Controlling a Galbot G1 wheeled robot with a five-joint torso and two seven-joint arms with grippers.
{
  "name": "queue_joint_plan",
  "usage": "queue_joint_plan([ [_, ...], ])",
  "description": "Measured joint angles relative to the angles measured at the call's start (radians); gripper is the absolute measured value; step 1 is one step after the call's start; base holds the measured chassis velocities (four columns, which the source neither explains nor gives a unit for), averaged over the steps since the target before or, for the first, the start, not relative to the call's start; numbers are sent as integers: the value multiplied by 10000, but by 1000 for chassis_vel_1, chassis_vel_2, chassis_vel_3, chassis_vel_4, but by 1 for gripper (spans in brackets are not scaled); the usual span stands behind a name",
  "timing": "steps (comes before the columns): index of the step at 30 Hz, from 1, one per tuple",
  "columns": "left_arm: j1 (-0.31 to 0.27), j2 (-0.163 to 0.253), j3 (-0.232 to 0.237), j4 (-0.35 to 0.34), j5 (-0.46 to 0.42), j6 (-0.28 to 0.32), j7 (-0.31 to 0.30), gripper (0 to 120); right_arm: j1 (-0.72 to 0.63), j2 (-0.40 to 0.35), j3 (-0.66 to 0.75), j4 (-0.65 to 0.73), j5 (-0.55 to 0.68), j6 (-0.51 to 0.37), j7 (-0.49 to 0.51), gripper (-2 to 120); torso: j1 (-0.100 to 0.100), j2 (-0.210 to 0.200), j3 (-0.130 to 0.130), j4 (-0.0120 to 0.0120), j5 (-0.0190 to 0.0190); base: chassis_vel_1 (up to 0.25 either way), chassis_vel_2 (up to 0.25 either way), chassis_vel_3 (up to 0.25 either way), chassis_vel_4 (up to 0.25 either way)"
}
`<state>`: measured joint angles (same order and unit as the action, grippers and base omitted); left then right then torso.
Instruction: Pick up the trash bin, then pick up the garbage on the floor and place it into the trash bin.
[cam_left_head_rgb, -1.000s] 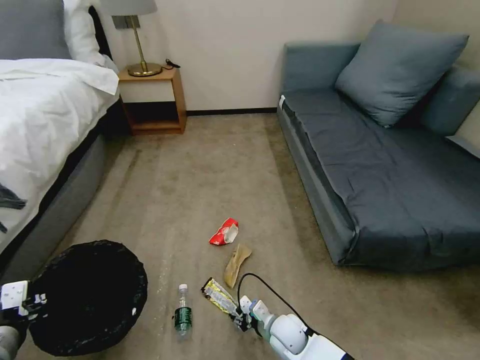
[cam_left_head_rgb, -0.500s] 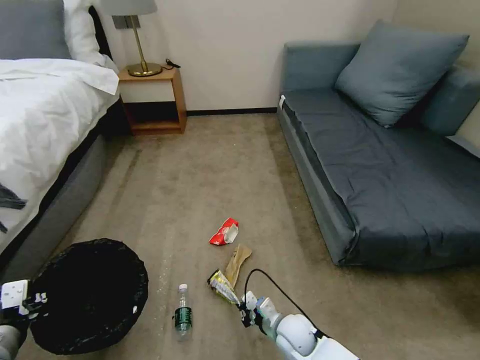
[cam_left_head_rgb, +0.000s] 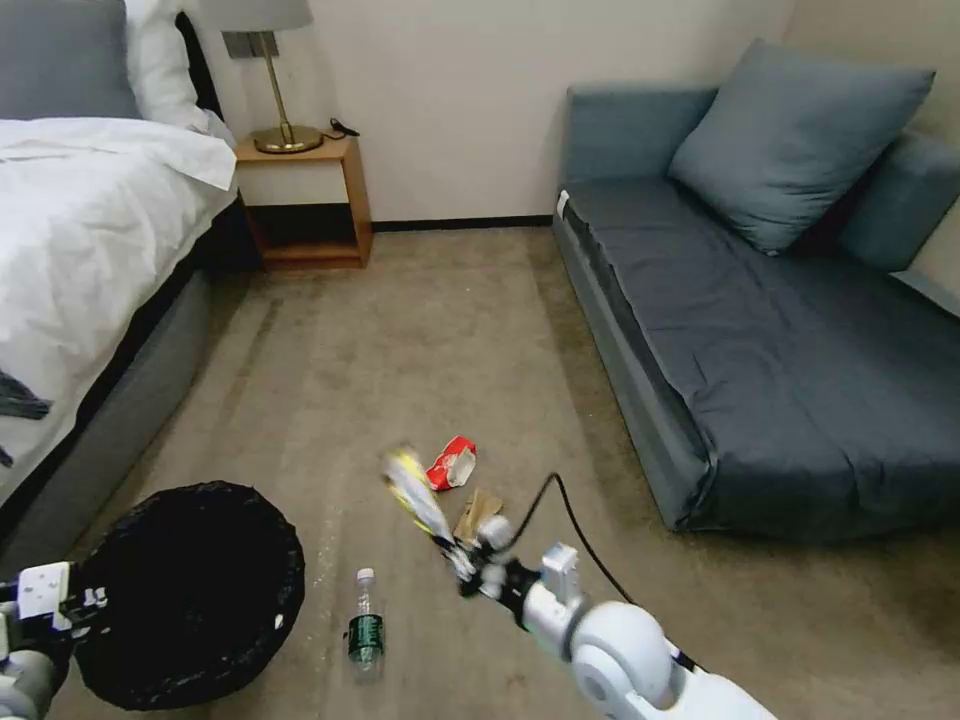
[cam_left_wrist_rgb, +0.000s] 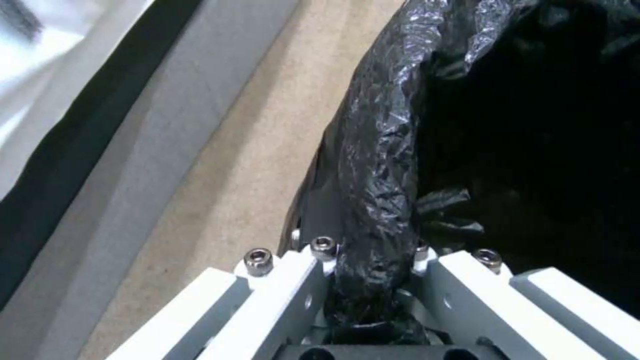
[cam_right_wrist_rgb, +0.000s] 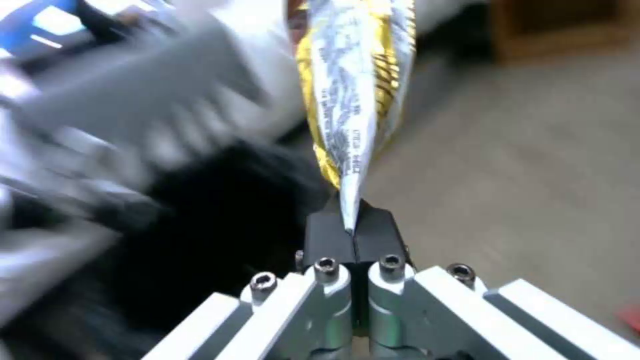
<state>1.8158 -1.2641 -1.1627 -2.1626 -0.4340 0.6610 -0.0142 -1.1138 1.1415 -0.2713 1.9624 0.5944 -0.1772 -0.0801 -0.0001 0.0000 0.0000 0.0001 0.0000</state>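
Observation:
The trash bin (cam_left_head_rgb: 190, 590), lined with a wrinkly black bag, hangs at the lower left with my left gripper (cam_left_head_rgb: 60, 605) shut on its rim (cam_left_wrist_rgb: 373, 200). My right gripper (cam_left_head_rgb: 465, 575) is shut on one end of the yellow-brown candy wrapper (cam_left_head_rgb: 415, 495), which sticks up in the air above the carpet. The right wrist view shows the black pads pinching the wrapper (cam_right_wrist_rgb: 353, 90), with the bin's dark opening (cam_right_wrist_rgb: 220, 225) beyond. On the floor lie the red-and-white snack bag (cam_left_head_rgb: 452, 465), the tan paper wrapper (cam_left_head_rgb: 478, 512), partly hidden behind my arm, and the clear bottle with a green label (cam_left_head_rgb: 366, 625).
A bed (cam_left_head_rgb: 80, 250) runs along the left, and a wooden nightstand (cam_left_head_rgb: 310, 200) with a lamp stands at the back wall. A grey-blue sofa (cam_left_head_rgb: 780, 330) with a cushion takes up the right side. Open carpet (cam_left_head_rgb: 420, 330) lies between them.
My right gripper has lifted the candy wrapper off the carpet and swung it up and to the left, towards the bin. The bin in my left gripper has barely shifted.

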Motion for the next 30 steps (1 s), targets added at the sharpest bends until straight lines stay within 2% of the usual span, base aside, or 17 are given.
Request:
queue_joint_plan([
  [1, 0, 0, 0, 0, 0, 0, 0, 3, 0, 0, 0, 0, 0, 0, 0, 0, 0, 0, 0, 0, 0, 0, 0, 0, 0],
  [3, -13, -22, 121, -61, 48, 31, -13, 3, 808, 342, -1099, 63, 39, 147, -162, 0, 0, 0, 0, -2, -1, 0, 0, 0, 0],
  [5, -16, -35, 151, -81, 64, 41, -14, 3, 1018, 446, -1334, -11, -27, 147, -183, 0, 0, 1, 0, 0, -2, 0, 0, 0, 0],
  [8, -13, -86, 276, -126, 90, 59, -15, 3, 2132, 1034, -2473, -945, -203, 142, -159, 0, 0, 0, 1, -2, -1, 0, 0, 0, 0],
  [9, -13, -86, 276, -126, 90, 59, -15, 3, 2132, 1034, -2473, -945, -203, 142, -159, 0, 0, 0, 1, -2, -1, 0, 0, 0, 0],
  [12, 25, -119, 348, -183, 99, 76, -14, 3, 3378, 1818, -3387, -2164, -211, 278, -115, 0, 0, 1, 1, 0, -3, 0, 0, 0, 0],
  [13, 25, -119, 348, -183, 99, 76, -14, 3, 3378, 1818, -3387, -2164, -211, 278, -115, 0, 0, 1, 1, 0, -3, 0, 0, 0, 0],
  [15, 71, -134, 356, -302, 84, 97, -10, 3, 3979, 2385, -3757, -2832, -205, 332, -47, 0, 0, 0, 1, 1, -3, 0, 0, 0, 0],
  [19, 97, -184, 360, -459, 56, 121, 1, 3, 4294, 2863, -3929, -3300, -171, 345, -9, 0, 1, 0, 1, 0, -2, 0, 0, 0, 0],
  [25, 147, -234, 366, -607, 39, 143, 9, 3, 4198, 2882, -3930, -3445, -198, 335, -96, 0, 1, 0, 1, -2, -2, 0, 0, 0, 0],
  [27, 203, -250, 364, -674, -7, 149, 12, 3, 4054, 2866, -3857, -3490, -287, 339, -126, 8, 0, 0, 0, -2, -1, 0, 0, 0, 0],
  [28, 203, -250, 364, -674, -7, 149, 12, 3, 4054, 2866, -3857, -3490, -287, 339, -126, 8, 0, 0, 0, -2, -1, 0, 0, 0, 0],
  [29, 245, -273, 361, -719, -90, 157, 14, 3, 3949, 2829, -3792, -3490, -328, 343, -147, 17, 0, 0, 0, -2, -1, 0, 0, 0, 0],
  [30, 245, -273, 361, -719, -90, 157, 14, 3, 3949, 2829, -3792, -3490, -328, 343, -147, 17, 0, 0, 0, -2, -1, 0, 0, 0, 0],
])
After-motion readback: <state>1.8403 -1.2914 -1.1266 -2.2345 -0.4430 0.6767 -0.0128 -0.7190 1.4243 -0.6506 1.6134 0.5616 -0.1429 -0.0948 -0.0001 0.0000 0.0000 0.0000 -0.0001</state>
